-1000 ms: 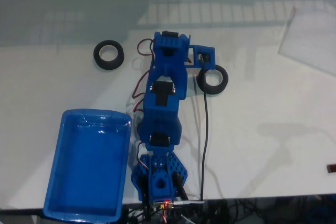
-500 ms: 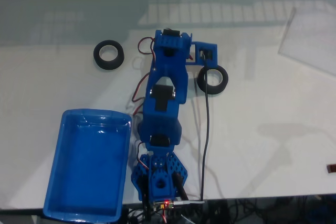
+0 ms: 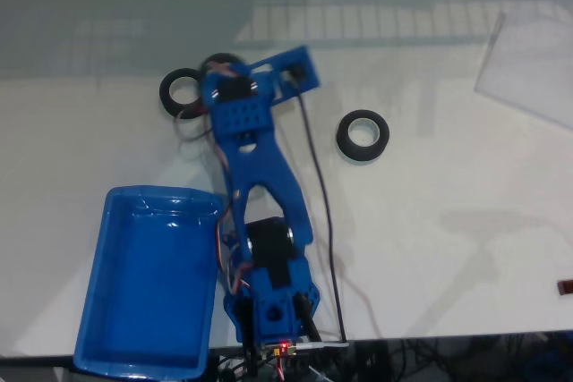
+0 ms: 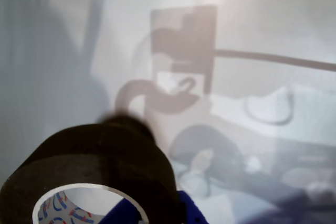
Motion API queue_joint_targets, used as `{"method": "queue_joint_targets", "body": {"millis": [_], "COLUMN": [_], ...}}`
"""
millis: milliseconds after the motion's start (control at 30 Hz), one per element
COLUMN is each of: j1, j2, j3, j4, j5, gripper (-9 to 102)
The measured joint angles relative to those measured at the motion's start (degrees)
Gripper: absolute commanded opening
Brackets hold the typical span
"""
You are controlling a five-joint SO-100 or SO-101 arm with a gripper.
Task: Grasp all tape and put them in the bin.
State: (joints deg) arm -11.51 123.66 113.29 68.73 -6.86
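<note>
In the fixed view, the bin (image 3: 148, 279) lies at the lower left of the table (image 3: 448, 221), just left of the arm's base, and its blue floor holds nothing. The arm (image 3: 260, 167) reaches up and away from the bin, leaning left. Its gripper (image 3: 224, 73) sits above the bin's top right corner, well apart from it. A tape roll (image 3: 179, 91) lies flat just left of the gripper, partly covered by the arm's blue head. A dark rounded shape (image 3: 222, 63) peeks out at the top of the head; it could be another roll. A third roll (image 3: 363, 136) lies flat to the right of the arm, well apart from the bin. From here I cannot tell how the fingers stand.

In the wrist view, a tape roll (image 4: 94, 174) fills the lower left, its printed core facing the camera. A blue finger (image 4: 186, 211) touches its right side. The gripper holds the roll.
</note>
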Motion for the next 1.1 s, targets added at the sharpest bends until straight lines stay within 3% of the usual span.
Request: {"method": "queue_joint_targets", "body": {"millis": [367, 700, 1100], "j1": [-25.0, -43.2, -47.1], "j2": [18.4, 30.8, 31.9], "j3": [5.1, 14.1, 19.4], "j4": [16.3, 20.0, 20.8], "j5": [-12.9, -22.2, -30.8], "gripper": [0, 0, 0]}}
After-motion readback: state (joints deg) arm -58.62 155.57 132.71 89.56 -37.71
